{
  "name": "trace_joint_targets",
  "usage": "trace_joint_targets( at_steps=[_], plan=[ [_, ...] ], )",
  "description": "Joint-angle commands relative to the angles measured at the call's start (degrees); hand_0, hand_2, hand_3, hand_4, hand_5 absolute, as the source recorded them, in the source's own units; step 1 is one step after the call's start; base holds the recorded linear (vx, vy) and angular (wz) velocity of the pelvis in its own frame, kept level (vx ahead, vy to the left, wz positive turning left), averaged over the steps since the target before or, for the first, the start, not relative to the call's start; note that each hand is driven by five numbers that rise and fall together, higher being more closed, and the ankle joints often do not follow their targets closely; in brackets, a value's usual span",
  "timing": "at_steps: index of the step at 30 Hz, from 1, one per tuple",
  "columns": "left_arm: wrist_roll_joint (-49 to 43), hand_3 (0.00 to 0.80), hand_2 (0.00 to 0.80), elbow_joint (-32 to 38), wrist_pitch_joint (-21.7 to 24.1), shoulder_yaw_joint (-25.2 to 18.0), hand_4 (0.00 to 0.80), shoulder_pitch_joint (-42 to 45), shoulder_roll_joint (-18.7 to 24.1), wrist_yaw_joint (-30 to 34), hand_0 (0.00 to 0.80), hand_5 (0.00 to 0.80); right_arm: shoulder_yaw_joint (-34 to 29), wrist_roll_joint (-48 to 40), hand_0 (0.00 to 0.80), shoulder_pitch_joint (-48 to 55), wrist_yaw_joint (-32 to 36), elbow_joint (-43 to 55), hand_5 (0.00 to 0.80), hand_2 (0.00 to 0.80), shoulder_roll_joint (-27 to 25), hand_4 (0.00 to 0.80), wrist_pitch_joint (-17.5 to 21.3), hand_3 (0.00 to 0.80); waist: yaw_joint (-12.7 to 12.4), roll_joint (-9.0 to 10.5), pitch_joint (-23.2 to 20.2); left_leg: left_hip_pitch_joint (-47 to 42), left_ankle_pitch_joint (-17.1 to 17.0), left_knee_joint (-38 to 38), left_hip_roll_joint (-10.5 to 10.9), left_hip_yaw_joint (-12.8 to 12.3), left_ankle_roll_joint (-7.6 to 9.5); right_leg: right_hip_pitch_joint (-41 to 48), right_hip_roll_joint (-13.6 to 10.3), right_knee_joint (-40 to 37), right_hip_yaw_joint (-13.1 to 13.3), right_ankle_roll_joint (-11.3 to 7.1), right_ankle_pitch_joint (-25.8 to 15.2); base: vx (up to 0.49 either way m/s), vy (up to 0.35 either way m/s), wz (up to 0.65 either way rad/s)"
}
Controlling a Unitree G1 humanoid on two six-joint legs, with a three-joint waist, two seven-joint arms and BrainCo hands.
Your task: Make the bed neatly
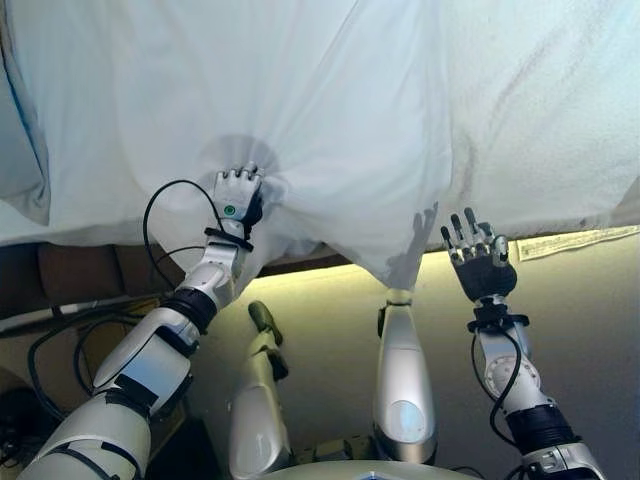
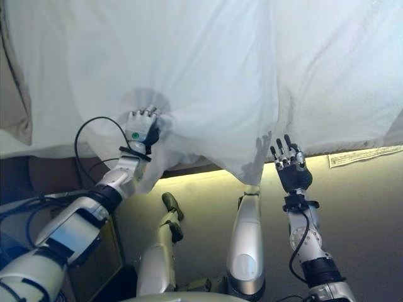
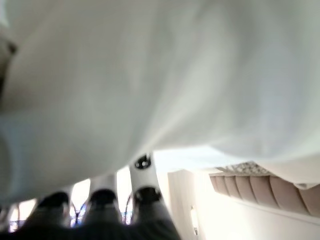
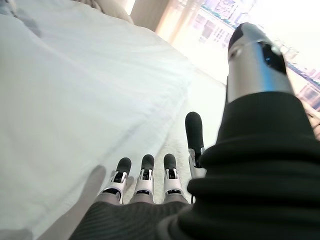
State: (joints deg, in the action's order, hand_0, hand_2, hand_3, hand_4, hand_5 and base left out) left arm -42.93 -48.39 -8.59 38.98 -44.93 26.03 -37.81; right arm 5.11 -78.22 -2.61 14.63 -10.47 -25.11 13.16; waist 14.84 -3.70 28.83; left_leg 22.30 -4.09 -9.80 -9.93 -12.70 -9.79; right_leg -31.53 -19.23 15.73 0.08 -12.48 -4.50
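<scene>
A white duvet (image 1: 330, 120) covers most of the bed and hangs over its near edge. One fold (image 1: 395, 260) droops lowest at the middle. My left hand (image 1: 238, 195) is pushed into the duvet's near edge. Its fingers are curled into the cloth, which puckers around them. The left wrist view shows the duvet (image 3: 150, 75) draped over the fingers (image 3: 145, 195). My right hand (image 1: 480, 262) is open just below the bed's edge, right of the drooping fold, touching nothing. Its straight fingers (image 4: 145, 175) point at the white bed top (image 4: 75, 100).
To the right, the white textured bed surface (image 1: 560, 120) lies bare, with a label strip (image 1: 575, 242) along its side edge. A darker cloth fold (image 1: 20, 140) shows at the far left. Dark furniture (image 1: 80, 275) stands under the bed's left end. Beige floor (image 1: 600, 340) lies below.
</scene>
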Motion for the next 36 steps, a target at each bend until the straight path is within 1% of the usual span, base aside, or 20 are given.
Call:
trace_joint_targets(
  at_steps=[1, 4, 7, 10, 13, 14, 15, 17, 20, 23, 28, 36],
  plan=[
    [5.1, 0.8, 0.8, -1.4, 0.1, -7.7, 0.8, 0.7, 8.2, 0.1, 0.8, 0.8, -3.4, 0.6, 0.0, 3.1, 2.5, 0.6, 0.0, 0.0, -0.4, 0.0, -1.0, 0.0, -0.1, 0.97, -2.6, 3.6, -1.5, -3.8, -0.9, 0.1, 1.37, 0.6, 0.6, 1.9, -2.5, 2.01, 0.6, 0.054, -0.023, 0.01],
    [6.7, 0.8, 0.8, 1.3, 0.5, -8.7, 0.8, 3.6, 8.4, 1.5, 0.8, 0.8, -3.8, 0.3, 0.0, 4.1, 2.0, 0.9, 0.0, 0.0, 0.4, 0.0, -1.1, 0.0, -0.8, 0.93, -3.7, 2.2, -1.1, -3.4, -0.8, 0.4, 1.61, 2.2, 0.5, 1.5, -2.9, 1.99, 0.9, 0.049, -0.058, 0.02],
    [8.9, 0.8, 0.8, 3.9, 1.5, -9.7, 0.8, 8.4, 8.3, 1.6, 0.8, 0.8, -3.4, 0.1, 0.0, 4.8, 0.9, 1.2, 0.0, 0.0, 1.6, 0.0, 0.1, 0.0, -2.0, 1.0, -4.7, 0.8, -0.8, -2.9, -0.8, 1.1, 1.78, 4.2, 0.5, 0.7, -3.7, 1.94, 1.0, 0.038, -0.103, 0.04],
    [11.4, 0.8, 0.8, 7.3, 2.9, -11.7, 0.8, 14.0, 8.8, 2.7, 0.8, 0.8, -3.0, 0.6, 0.0, 6.1, 0.6, 0.7, 0.0, 0.0, 2.7, 0.0, 1.0, 0.0, -3.4, 1.01, -5.8, -1.1, -0.5, -2.2, -1.1, 1.7, 1.94, 6.8, 0.6, -0.4, -4.7, 1.92, 1.0, 0.042, -0.094, 0.09],
    [16.3, 0.8, 0.8, 11.7, 4.3, -14.3, 0.8, 20.5, 9.2, 3.5, 0.8, 0.8, -3.1, 0.4, 0.0, 8.3, 0.8, 0.7, 0.0, 0.0, 3.4, 0.0, 1.3, 0.0, -5.0, 0.95, -7.1, -3.1, -0.4, -1.0, -1.3, 2.2, 1.99, 9.5, 0.7, -1.6, -6.0, 1.86, 1.1, 0.043, -0.089, 0.06],
    [16.6, 0.8, 0.8, 12.7, 5.1, -15.2, 0.8, 22.3, 9.2, 3.8, 0.8, 0.8, -3.1, 0.2, 0.0, 9.0, 0.9, 0.7, 0.0, 0.0, 3.6, 0.0, 1.5, 0.0, -5.4, 0.92, -7.4, -3.6, -0.4, -0.5, -1.4, 2.3, 1.99, 10.3, 0.8, -2.1, -6.4, 1.9, 1.1, 0.041, -0.117, 0.14],
    [16.7, 0.8, 0.8, 14.8, 6.3, -16.5, 0.8, 25.7, 9.1, 4.3, 0.8, 0.8, -3.4, -0.5, 0.0, 10.0, 0.9, 0.8, 0.0, 0.0, 3.9, 0.0, 1.5, 0.0, -6.3, 0.92, -8.1, -4.5, -0.4, 0.2, -1.5, 2.7, 2.07, 11.6, 0.9, -2.8, -7.2, 1.93, 1.1, 0.028, -0.128, 0.1],
    [17.4, 0.8, 0.8, 16.9, 7.1, -17.7, 0.8, 29.4, 8.6, 5.4, 0.8, 0.8, -3.6, -1.2, 0.0, 10.9, 1.3, 0.5, 0.0, 0.0, 4.5, 0.0, 1.8, 0.0, -7.4, 0.94, -8.8, -5.3, -0.4, 0.8, -1.6, 3.4, 2.06, 13.1, 1.2, -3.7, -8.1, 2.06, 1.1, 0.021, -0.131, 0.18],
    [17.3, 0.8, 0.8, 18.8, 7.7, -19.2, 0.8, 35.0, 7.5, 6.7, 0.8, 0.8, -3.9, -1.9, 0.0, 11.9, 1.5, 0.1, 0.0, 0.0, 5.2, 0.0, 1.9, 0.0, -9.1, 1.25, -10.3, -6.8, -0.2, 1.6, -2.0, 4.5, 1.95, 15.8, 1.8, -5.6, -9.5, 2.19, 0.9, 0.043, -0.126, 0.17],
    [18.1, 0.8, 0.8, 19.8, 8.4, -20.6, 0.8, 39.6, 6.8, 8.0, 0.8, 0.8, -3.8, -1.8, 0.0, 12.3, 1.2, 0.3, 0.0, 0.0, 6.0, 0.0, 2.0, 0.0, -10.6, 1.66, -11.6, -8.2, -0.3, 2.9, -2.5, 5.0, 1.75, 18.1, 2.6, -7.8, -10.6, 2.24, 0.3, 0.029, -0.12, 0.1],
    [17.8, 0.8, 0.8, 20.1, 8.9, -21.2, 0.8, 42.7, 6.2, 9.9, 0.8, 0.8, -3.0, -1.9, 0.0, 12.4, 0.3, 0.3, 0.0, 0.0, 6.9, 0.0, 2.4, 0.0, -12.1, 1.88, -13.5, -10.1, -0.9, 4.9, -2.9, 5.4, 1.49, 21.0, 3.3, -11.0, -11.7, 2.1, -0.7, 0.014, -0.074, 0.08],
    [16.0, 0.8, 0.8, 23.7, 10.2, -20.5, 0.8, 44.5, 6.8, 12.7, 0.8, 0.8, -2.2, -2.5, 0.0, 13.1, 0.9, -1.5, 0.0, 0.0, 8.0, 0.0, 2.8, 0.0, -13.8, 1.92, -16.0, -12.9, -1.2, 7.7, -2.7, 5.7, 1.21, 24.5, 3.8, -15.7, -13.7, 1.25, -2.5, -0.004, -0.047, 0.13]
  ],
)
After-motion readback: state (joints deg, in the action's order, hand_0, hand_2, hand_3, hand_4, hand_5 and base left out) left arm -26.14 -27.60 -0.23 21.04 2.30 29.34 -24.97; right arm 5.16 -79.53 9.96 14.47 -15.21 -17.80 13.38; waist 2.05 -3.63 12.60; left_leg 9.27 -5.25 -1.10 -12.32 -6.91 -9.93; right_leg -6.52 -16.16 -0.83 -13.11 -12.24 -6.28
